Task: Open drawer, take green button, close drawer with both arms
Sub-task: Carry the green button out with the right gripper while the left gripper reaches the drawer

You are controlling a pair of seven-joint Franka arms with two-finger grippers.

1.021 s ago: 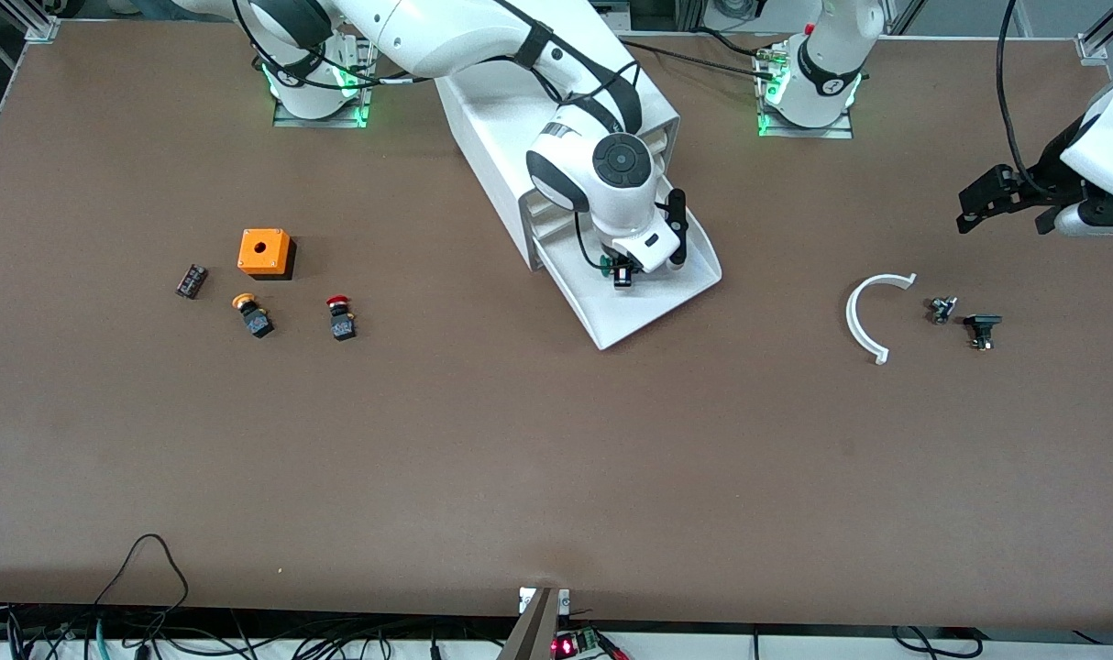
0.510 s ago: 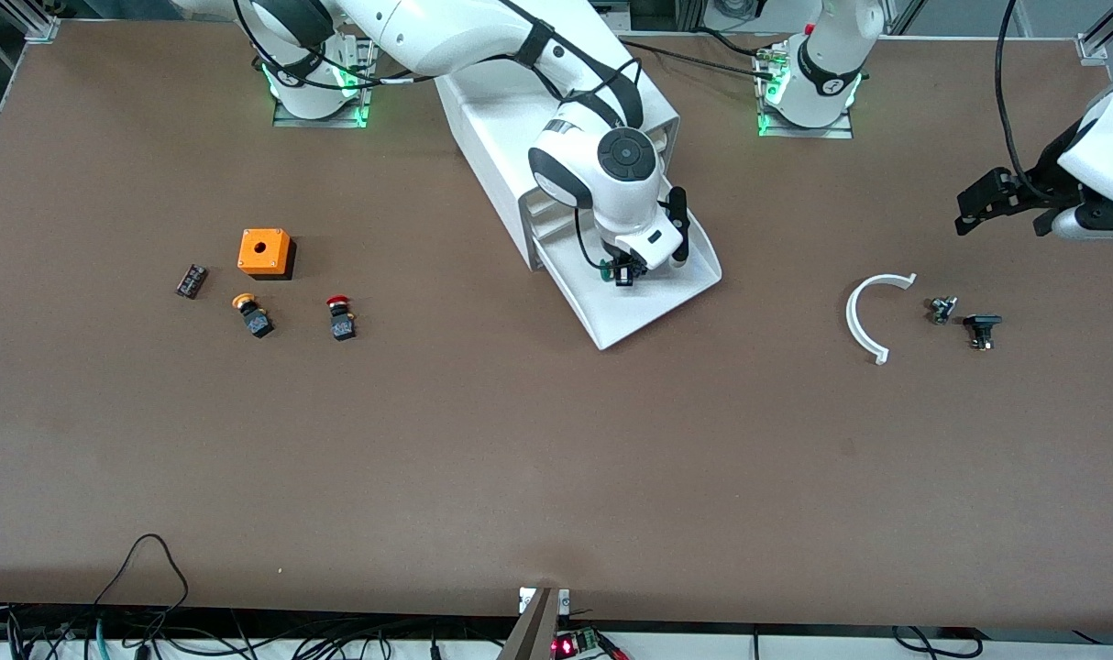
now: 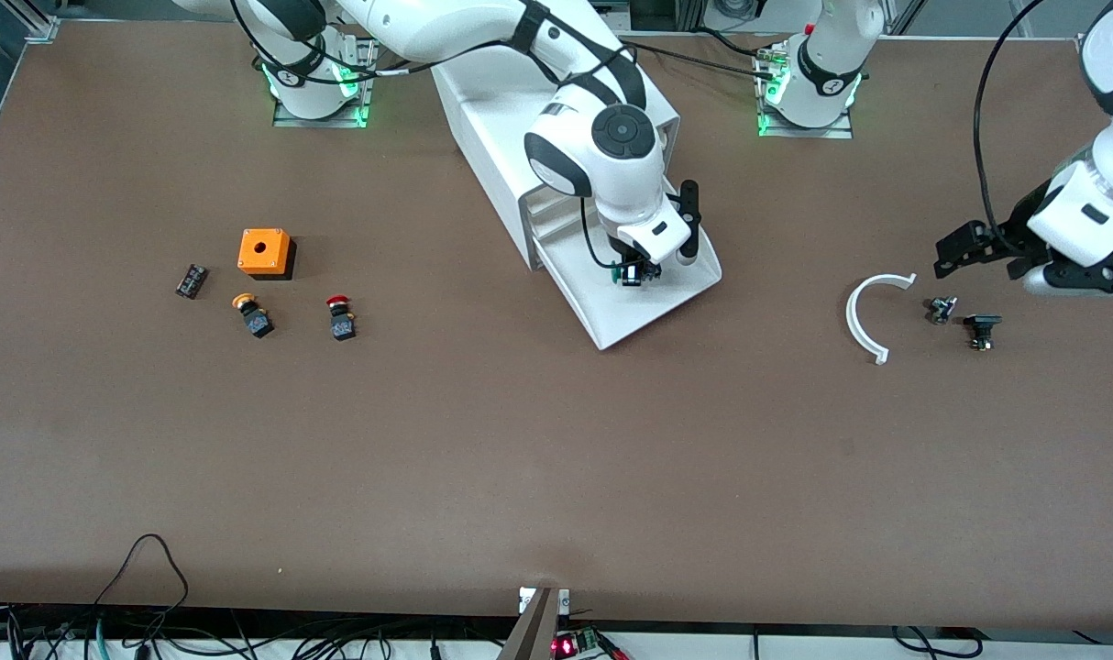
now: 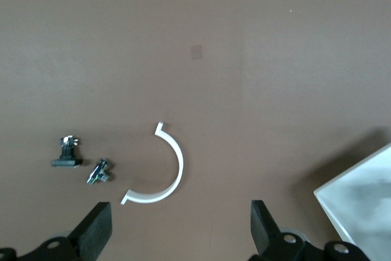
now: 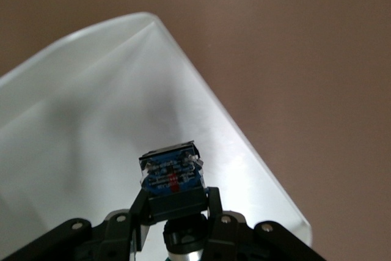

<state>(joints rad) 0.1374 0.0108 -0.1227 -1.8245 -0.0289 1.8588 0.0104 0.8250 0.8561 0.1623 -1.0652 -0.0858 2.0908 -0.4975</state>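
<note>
We see the table (image 3: 520, 440) with the white cabinet (image 3: 511, 137) standing between the two arm bases. Its lowest drawer (image 3: 644, 312) is pulled out toward the front camera; the two upper drawers are in.

Right arm (image 3: 446, 32) reaches from its base across the cabinet top and hangs over the open drawer. Right gripper (image 3: 632, 272) is pinching the button (image 3: 628, 274): the right wrist view shows the fingers (image 5: 137, 209) clamped on the black body (image 5: 171, 174), which carries a blue and red label on its end face, with the drawer floor (image 5: 91, 102) below it. From the front we catch only a sliver of green cap next to the black body. We can't tell whether the button is clear of the drawer floor or touching it.

Left arm (image 3: 1093, 202) is at its own end of the table. Left gripper (image 3: 964, 249) hovers over bare table near the white arc (image 3: 864, 316), fingers (image 4: 93, 230) spread wide with nothing between them.

Smaller items, left arm's end: two small black parts (image 3: 942, 309) (image 3: 981, 328) just beside the arc, apart from each other.

Right arm's end: orange box (image 3: 265, 252) with a hole on top, small dark block (image 3: 191, 280) near it, then orange-capped button (image 3: 252, 314) and red-capped button (image 3: 340, 318) lying nearer the front camera than the box.
</note>
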